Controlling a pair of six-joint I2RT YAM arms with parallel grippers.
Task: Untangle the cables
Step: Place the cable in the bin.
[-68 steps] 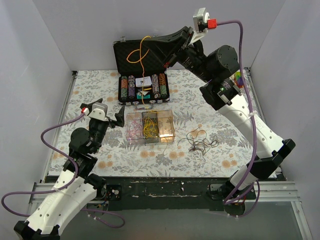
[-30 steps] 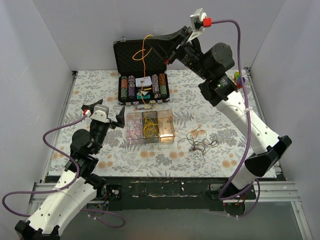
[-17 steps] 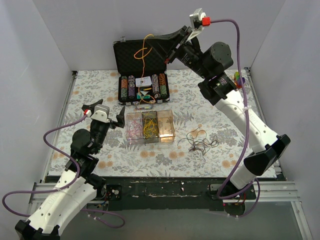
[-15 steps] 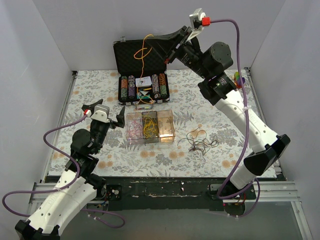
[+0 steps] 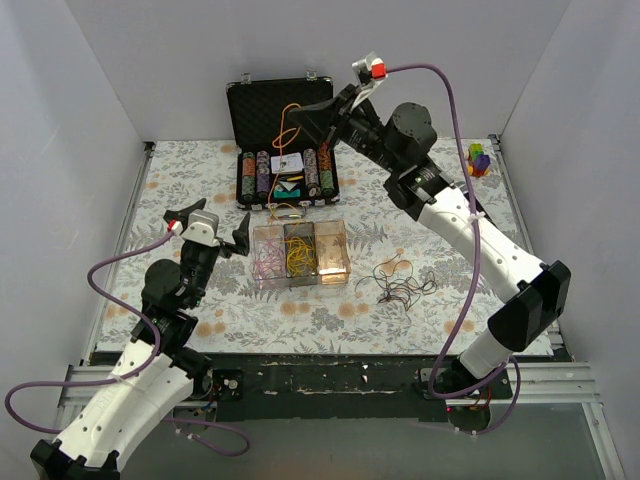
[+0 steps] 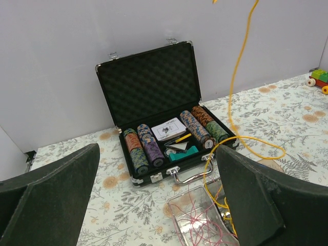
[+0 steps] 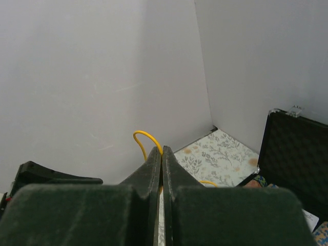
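Yellow cable inside closed right hand

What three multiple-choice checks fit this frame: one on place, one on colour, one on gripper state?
1. The loose dark cable pile lies:
A. inside the clear box
B. on the table, right of the clear box
C. left of the clear box

2. The cable in the right gripper is:
A. pink
B. yellow
C. black

3. The left gripper is:
A. shut on a cable
B. not in view
C. open, holding nothing

Key:
1 B, the top view shows the pile on the table beside the box.
2 B, a yellow loop rises from the closed fingers in the right wrist view.
3 C, its fingers stand wide apart in the left wrist view.
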